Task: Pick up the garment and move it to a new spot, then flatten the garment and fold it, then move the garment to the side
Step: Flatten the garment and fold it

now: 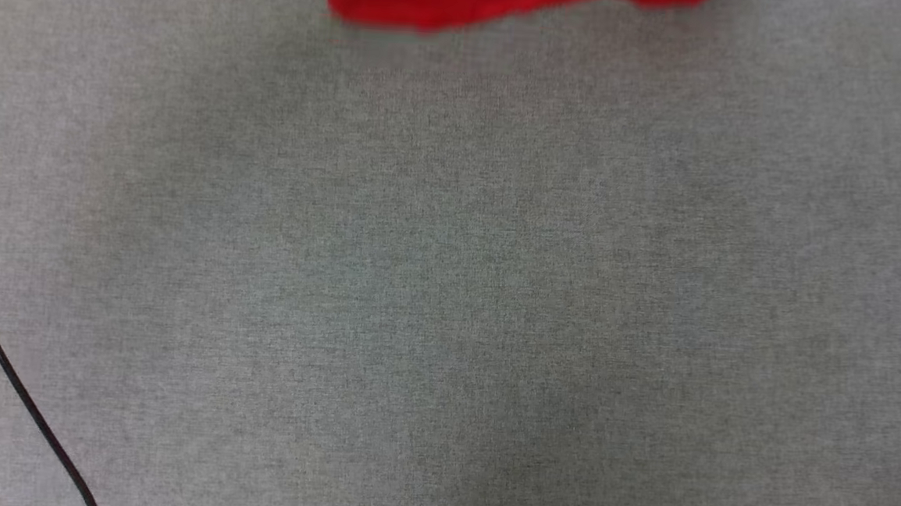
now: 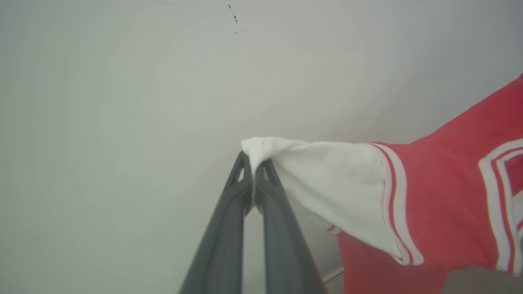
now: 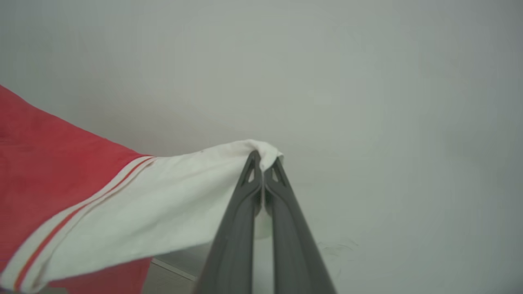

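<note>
At each white sleeve point(image 2: 327, 175), fingers point(image 2: 229, 212) pinch the garment point(image 2: 441, 196).

I see a grey woven cloth surface point(image 1: 448, 284) across the head view. A thin black cable point(image 1: 12, 383) runs from 9 o'clock to 7 o'clock. Left wrist view: pale wall point(image 2: 122, 102), small dark specks point(image 2: 233, 16) at 12 o'clock.

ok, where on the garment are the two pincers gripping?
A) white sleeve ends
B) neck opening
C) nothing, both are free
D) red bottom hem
A: the left pincer and right pincer are each shut on the bunched end of a white sleeve of the garment, with the red body stretching away from the grip.
</note>
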{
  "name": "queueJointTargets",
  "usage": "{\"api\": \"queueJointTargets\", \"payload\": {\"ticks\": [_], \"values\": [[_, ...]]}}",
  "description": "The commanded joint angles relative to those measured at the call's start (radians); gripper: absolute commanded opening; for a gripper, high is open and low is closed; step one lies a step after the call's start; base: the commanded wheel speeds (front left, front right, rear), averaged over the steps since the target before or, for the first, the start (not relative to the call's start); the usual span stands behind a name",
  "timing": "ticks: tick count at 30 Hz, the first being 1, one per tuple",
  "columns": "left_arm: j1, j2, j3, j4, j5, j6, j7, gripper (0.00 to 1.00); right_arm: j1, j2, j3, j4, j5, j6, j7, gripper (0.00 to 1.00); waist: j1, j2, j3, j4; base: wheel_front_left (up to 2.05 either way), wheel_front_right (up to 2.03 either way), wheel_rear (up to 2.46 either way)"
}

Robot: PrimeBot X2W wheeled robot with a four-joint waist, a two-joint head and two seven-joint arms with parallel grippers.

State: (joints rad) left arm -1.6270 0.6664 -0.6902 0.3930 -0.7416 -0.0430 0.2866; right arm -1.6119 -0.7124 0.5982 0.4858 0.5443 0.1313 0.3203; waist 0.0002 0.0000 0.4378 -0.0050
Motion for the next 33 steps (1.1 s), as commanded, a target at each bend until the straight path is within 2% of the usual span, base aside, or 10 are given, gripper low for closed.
{"api": "queueJointTargets", "payload": {"ticks": [1,6,11,16,21,27,33], "values": [[-0.027,-0.006,0.007,0.024,0.008,-0.005,-0.019,0.00,-0.032,0.021,0.000,0.028,-0.012,-0.001,-0.017,0.00,-0.0002,0.0000,0.018,0.004,0.00,0.00,0.00],[-0.039,-0.025,0.005,0.096,0.008,-0.020,-0.068,0.00,-0.068,0.060,0.027,0.100,-0.026,-0.001,-0.062,0.00,-0.0002,0.0000,0.046,0.011,0.00,0.00,0.00],[0.020,-0.035,-0.003,0.154,-0.003,-0.036,-0.123,0.00,-0.016,0.070,0.091,0.155,-0.018,-0.001,-0.100,0.00,-0.0002,0.0000,0.059,0.013,0.00,0.00,0.00],[0.125,-0.032,-0.012,0.177,-0.027,-0.045,-0.176,0.00,0.070,0.077,0.158,0.182,0.008,-0.001,-0.147,0.00,-0.0002,0.0000,0.044,0.009,0.00,0.00,0.00],[0.306,-0.013,-0.028,0.160,-0.053,-0.040,-0.251,0.00,0.213,0.063,0.241,0.182,0.068,-0.001,-0.216,0.00,-0.0002,0.0000,-0.010,0.012,0.00,0.00,0.00],[0.557,0.043,-0.048,0.056,-0.080,0.012,-0.299,0.00,0.403,0.007,0.316,0.110,0.157,-0.001,-0.274,0.00,-0.0002,0.0000,-0.086,0.008,0.00,0.00,0.00],[0.825,0.123,-0.055,-0.106,-0.135,0.100,-0.323,0.00,0.605,-0.056,0.348,0.031,0.229,-0.001,-0.296,0.00,-0.0002,0.0000,-0.177,-0.002,0.00,0.00,0.00]]}}
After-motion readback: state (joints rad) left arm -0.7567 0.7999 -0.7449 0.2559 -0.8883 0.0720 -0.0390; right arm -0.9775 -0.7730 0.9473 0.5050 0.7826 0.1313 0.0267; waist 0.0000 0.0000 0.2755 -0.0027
